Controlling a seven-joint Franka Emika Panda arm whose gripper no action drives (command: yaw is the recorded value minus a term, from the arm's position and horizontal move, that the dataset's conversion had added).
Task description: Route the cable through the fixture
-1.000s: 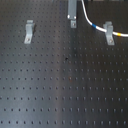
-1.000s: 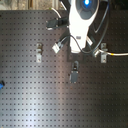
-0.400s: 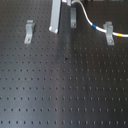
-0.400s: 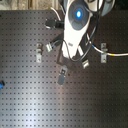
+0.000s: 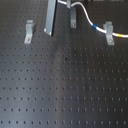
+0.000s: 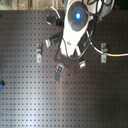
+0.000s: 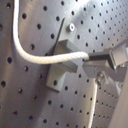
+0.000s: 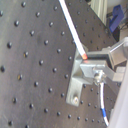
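The white cable (image 5: 89, 19) runs from the top edge of the first exterior view down to the right grey clip (image 5: 108, 33). Its blue band (image 5: 102, 28) lies just before that clip and its yellow band (image 5: 121, 36) just past it. In both wrist views my gripper (image 7: 94, 59) (image 8: 90, 57) is shut on the cable (image 7: 30, 54) (image 8: 72, 31) right at the middle clip (image 7: 61, 70) (image 8: 84, 75). The cable lies across that clip's top; I cannot tell whether it sits in the slot. The left clip (image 5: 29, 32) is bare. The arm (image 6: 75, 27) hides the gripper in the second exterior view.
A grey bar (image 5: 50, 17) on the arm hangs over the black perforated board (image 5: 65, 85) between the left and middle clips (image 5: 73, 19). The second exterior view shows two clips (image 6: 39, 50) (image 6: 103, 53) and a small blue thing (image 6: 1, 84) at its left edge.
The arm and its grey bar have moved to the first exterior view's left, and the held end of the cable has followed. In the second exterior view the arm has swung down and left.
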